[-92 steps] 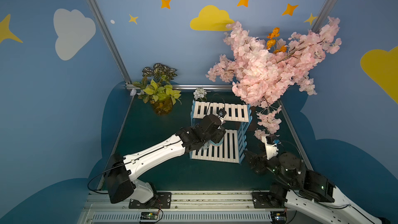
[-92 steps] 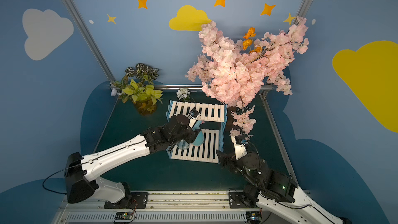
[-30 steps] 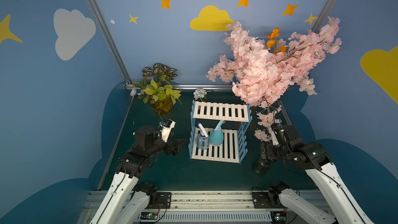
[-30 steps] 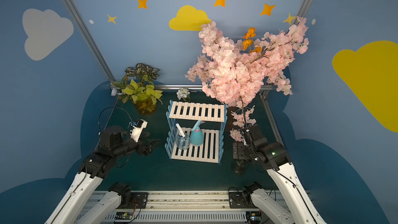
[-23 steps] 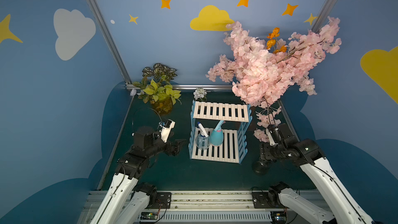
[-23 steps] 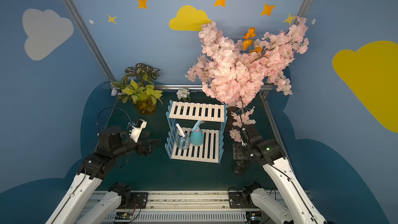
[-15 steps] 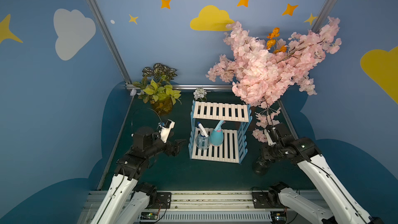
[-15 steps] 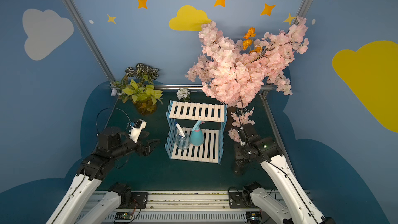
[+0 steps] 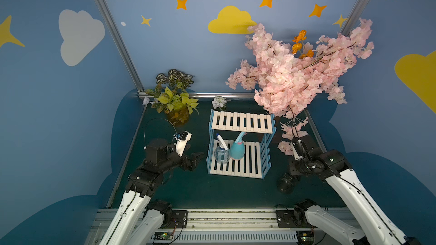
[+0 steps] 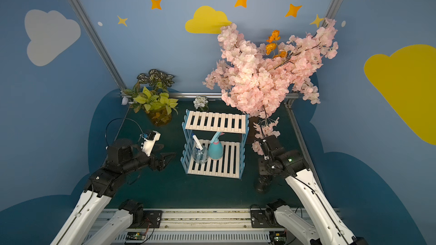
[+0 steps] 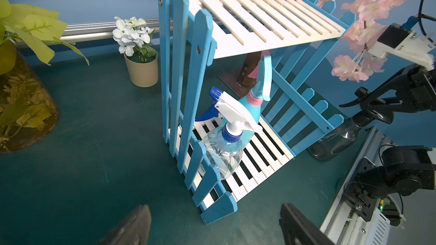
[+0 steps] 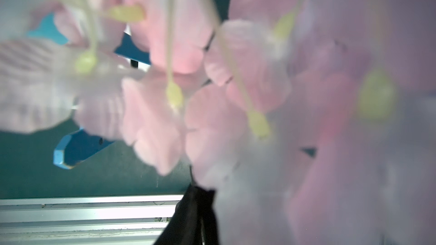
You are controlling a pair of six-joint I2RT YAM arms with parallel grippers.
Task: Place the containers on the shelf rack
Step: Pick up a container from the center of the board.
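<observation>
Right gripper (image 9: 292,177) clamped on the black nozzle of the dark bottle (image 9: 286,184), which stands on the table (image 9: 165,185) near its right edge, just beside the 2-tier shelf rack (image 9: 240,122). Clear bottle (image 9: 221,155) and teal bottle (image 9: 237,150) share the lower shelf; left gripper (image 9: 194,161) hangs with fingers apart.

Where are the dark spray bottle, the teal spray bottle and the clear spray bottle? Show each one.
dark spray bottle (image 11: 339,140): left wrist view, on its round body.
teal spray bottle (image 9: 237,151): a top view, on its body.
clear spray bottle (image 9: 221,156): a top view, on its round body.
</observation>
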